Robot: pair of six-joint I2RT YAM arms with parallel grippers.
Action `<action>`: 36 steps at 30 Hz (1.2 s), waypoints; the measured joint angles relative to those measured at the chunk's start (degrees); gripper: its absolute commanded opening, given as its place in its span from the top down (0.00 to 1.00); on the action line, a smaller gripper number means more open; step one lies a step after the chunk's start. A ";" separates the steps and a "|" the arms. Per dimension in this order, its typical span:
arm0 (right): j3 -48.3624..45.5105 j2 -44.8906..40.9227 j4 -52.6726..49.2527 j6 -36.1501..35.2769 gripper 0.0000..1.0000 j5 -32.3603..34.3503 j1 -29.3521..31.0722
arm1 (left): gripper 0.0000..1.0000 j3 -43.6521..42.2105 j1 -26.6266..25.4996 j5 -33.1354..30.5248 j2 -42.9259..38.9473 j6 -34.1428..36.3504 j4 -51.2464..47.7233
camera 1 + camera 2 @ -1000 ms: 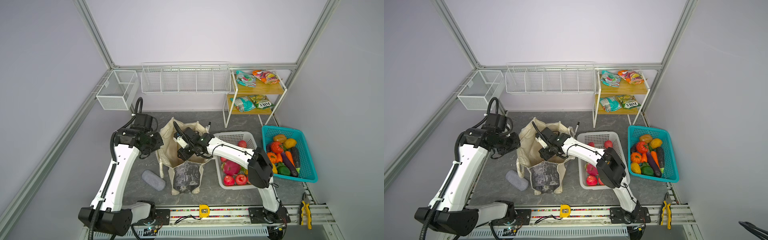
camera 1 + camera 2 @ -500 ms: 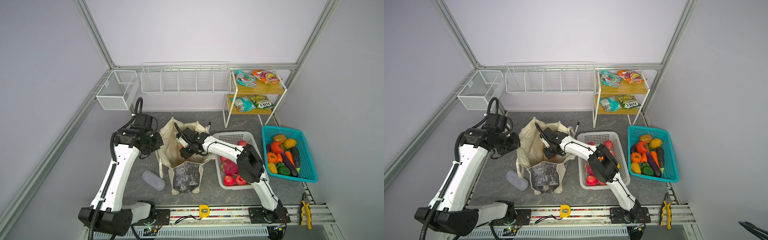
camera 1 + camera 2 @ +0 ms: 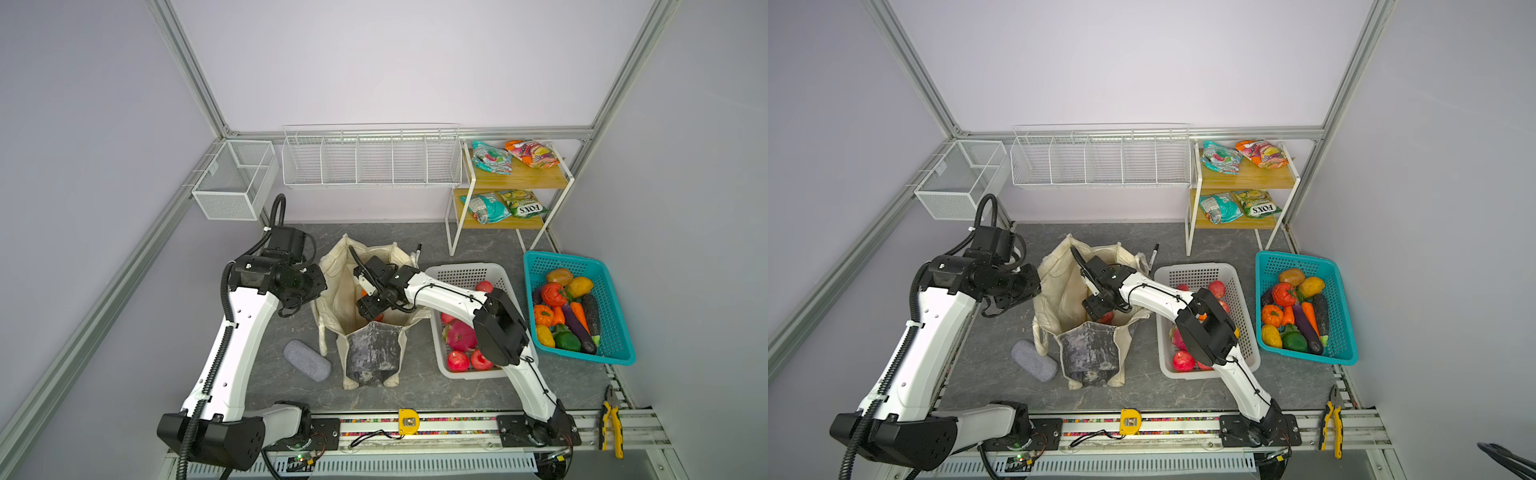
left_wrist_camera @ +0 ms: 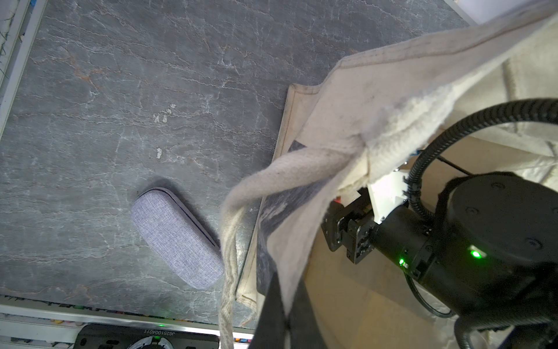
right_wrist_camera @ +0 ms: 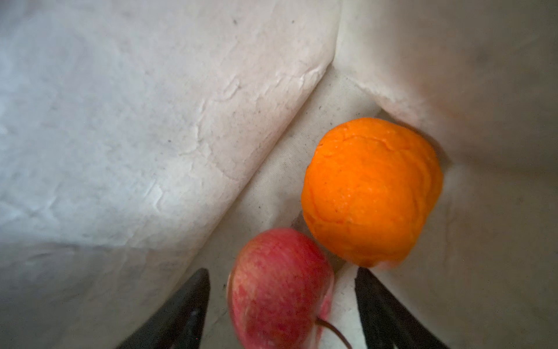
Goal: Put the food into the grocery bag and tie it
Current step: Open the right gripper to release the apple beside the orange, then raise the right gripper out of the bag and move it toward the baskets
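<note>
The grocery bag [image 3: 374, 353] is a cream cloth bag with a dark grey patch on the end that faces the bottom of the frame. It stands up on the table [image 3: 415, 386] in the middle of both top views, with its mouth open to the top. Its long side runs from the top of the frame to the bottom.

The left gripper [image 3: 322, 289] is closed tight on the bag's left rim. The right gripper [image 5: 283, 269] is down inside the bag, with its fingers spread wide. A red apple [image 5: 280, 290] sits between them but touches neither, and it looks blurry. An orange [image 5: 371, 190] lies just beside it on the bag's floor.

A grey case [image 3: 306, 360] lies left of the bag. A white basket [image 3: 469, 274] with red fruit [image 3: 457, 360] is just right of it. Further right is a teal basket [image 3: 615, 332] with vegetables [image 3: 565, 316]. Snack packets [image 3: 492, 157] lie on a shelf [image 3: 540, 180] at the upper right.
</note>
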 measured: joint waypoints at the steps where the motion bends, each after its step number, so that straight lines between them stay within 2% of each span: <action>1: 0.00 -0.11 0.02 -0.02 0.03 -0.13 0.00 | 1.00 0.00 0.00 0.00 0.00 0.00 0.00; 2: 0.00 -0.26 0.11 -0.07 0.10 -0.26 -0.02 | 1.00 0.00 0.00 0.00 0.00 0.00 0.00; 3: -0.07 -0.61 0.24 -0.61 0.12 -0.46 -0.02 | 1.00 0.00 0.00 0.00 0.00 0.00 0.00; 13: -0.59 -9.64 1.09 -2.19 0.12 0.09 -0.02 | 1.00 0.00 0.00 0.00 0.00 -0.26 0.04; 19: 5.51 -13.97 -0.94 -4.26 0.12 3.02 -0.02 | 1.00 0.00 0.00 0.00 0.26 -0.68 0.11; 28: 5.05 -26.75 1.62 -6.58 0.12 12.98 -0.02 | 1.00 0.00 0.00 0.02 1.29 -1.05 1.05; 36: -9.92 -41.22 13.55 -9.33 0.12 26.77 -0.15 | 1.00 0.00 0.00 -0.04 1.29 -1.07 1.09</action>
